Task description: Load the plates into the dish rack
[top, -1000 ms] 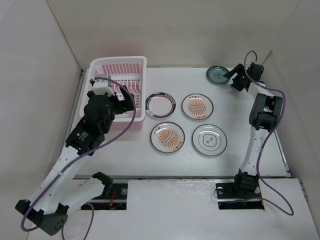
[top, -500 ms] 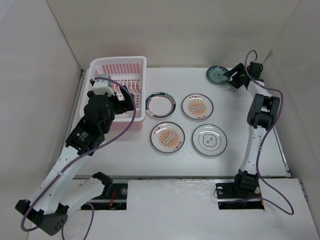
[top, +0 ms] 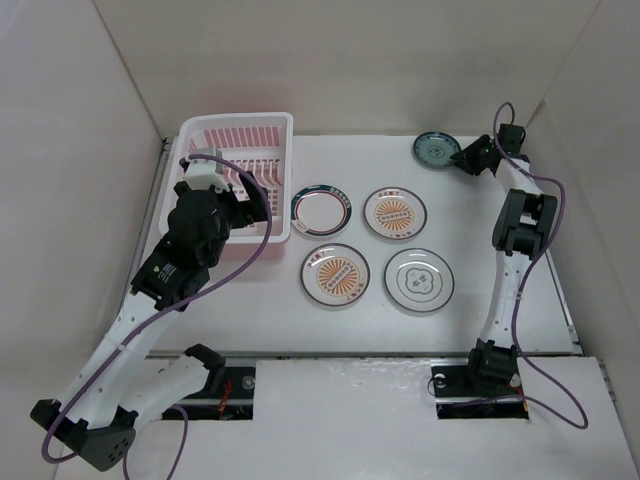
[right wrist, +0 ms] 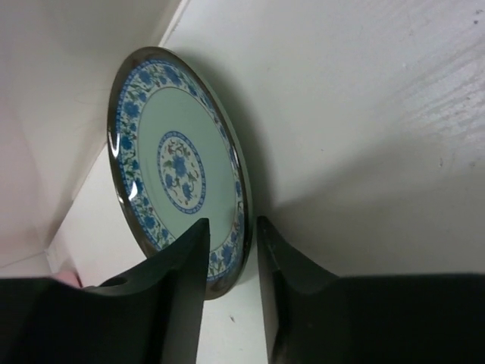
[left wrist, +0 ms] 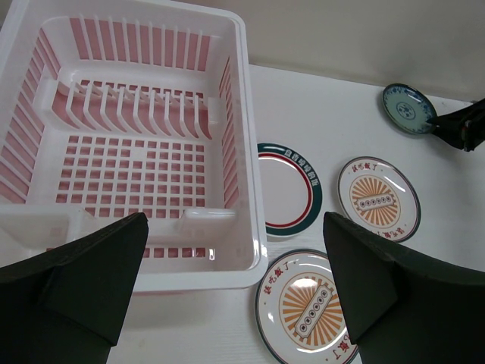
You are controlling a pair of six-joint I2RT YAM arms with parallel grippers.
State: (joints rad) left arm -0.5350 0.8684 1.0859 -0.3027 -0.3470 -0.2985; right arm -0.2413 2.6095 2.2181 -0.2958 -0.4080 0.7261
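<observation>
The dish rack [top: 236, 122], pale pink with a white rim, stands at the back left and holds no plates [left wrist: 254, 189]. My left gripper [top: 240, 205] hovers wide open over its near right corner [left wrist: 235, 227]. Four plates lie flat mid-table: a teal-rimmed one [top: 321, 210], two orange sunburst ones [top: 394, 213] [top: 335, 273], and a grey-patterned one [top: 419, 281]. The pale green plate [top: 436, 150] with blue flowers lies by the back wall. My right gripper [top: 462, 158] straddles its right rim [right wrist: 233, 224]. One finger lies over the plate's face [right wrist: 178, 163]. A thin gap shows at the other finger.
White walls close in the table at the back, left and right, and the green plate lies close to the back one. The rack's curved divider tines [left wrist: 144, 106] run across its far half. Purple cables loop off both arms.
My right gripper has slid further onto the green plate's rim and its jaws have narrowed from wide to a slim gap. The left arm has not moved.
</observation>
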